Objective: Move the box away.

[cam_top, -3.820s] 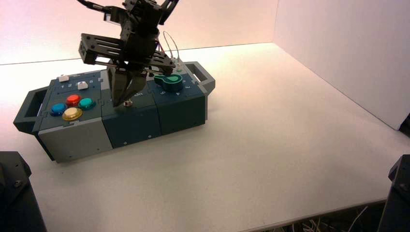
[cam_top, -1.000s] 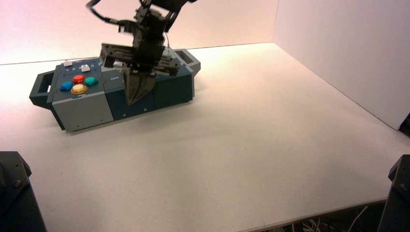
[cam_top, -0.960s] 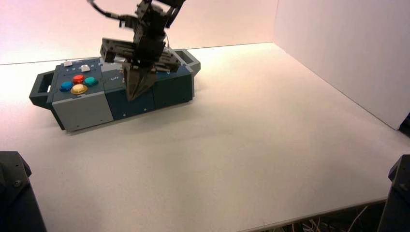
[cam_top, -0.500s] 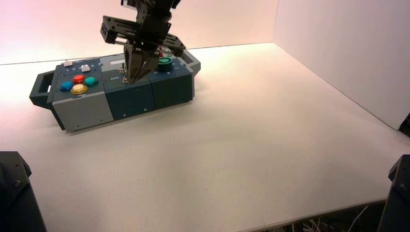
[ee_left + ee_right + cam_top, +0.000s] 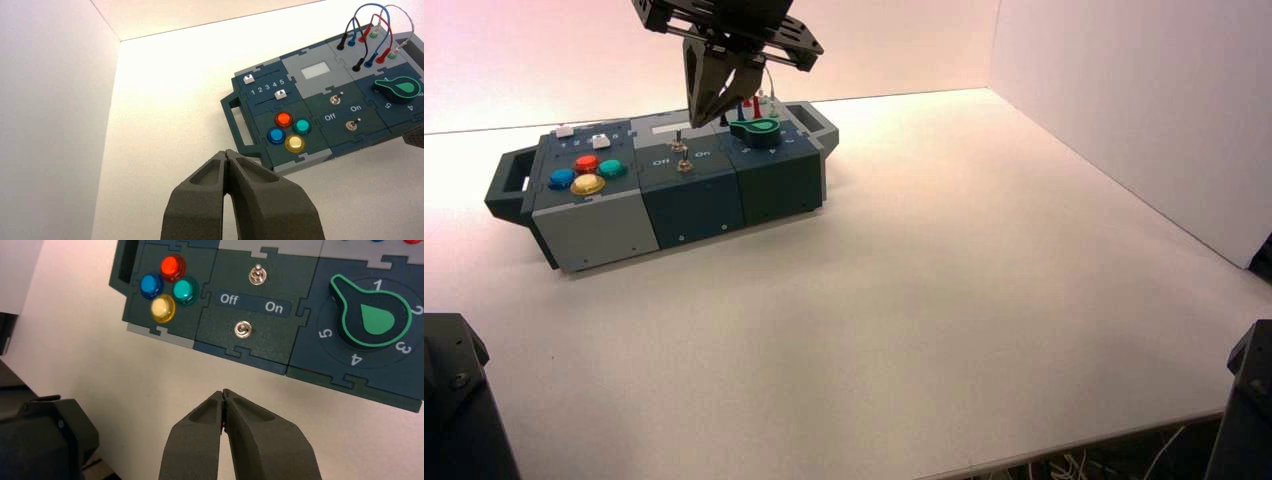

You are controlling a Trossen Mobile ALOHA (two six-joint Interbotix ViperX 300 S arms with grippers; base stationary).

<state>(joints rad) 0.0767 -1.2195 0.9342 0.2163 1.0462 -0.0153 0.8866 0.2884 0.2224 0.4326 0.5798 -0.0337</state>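
Observation:
The long dark teal and grey box [image 5: 694, 195] lies at the far left of the table, a handle at each end. Its top carries four coloured round buttons [image 5: 586, 174], two toggle switches [image 5: 242, 329], a green dial [image 5: 372, 315] and looped wires. My right gripper [image 5: 706, 115] hangs shut and empty just in front of the box's middle, clear of it. In the right wrist view its tips [image 5: 223, 392] sit over bare table just off the box's front edge [image 5: 215, 325]. My left gripper [image 5: 226, 152] is shut and empty, high up, off the box's button end [image 5: 345, 142].
A white wall [image 5: 1144, 110] bounds the table on the right and another runs along the back. Dark robot parts [image 5: 454, 400] stand at both front corners. The table's front edge [image 5: 1064, 445] runs along the bottom right.
The box has slid away and to the left since the earliest frame. Over the last second my right gripper has risen in front of the box.

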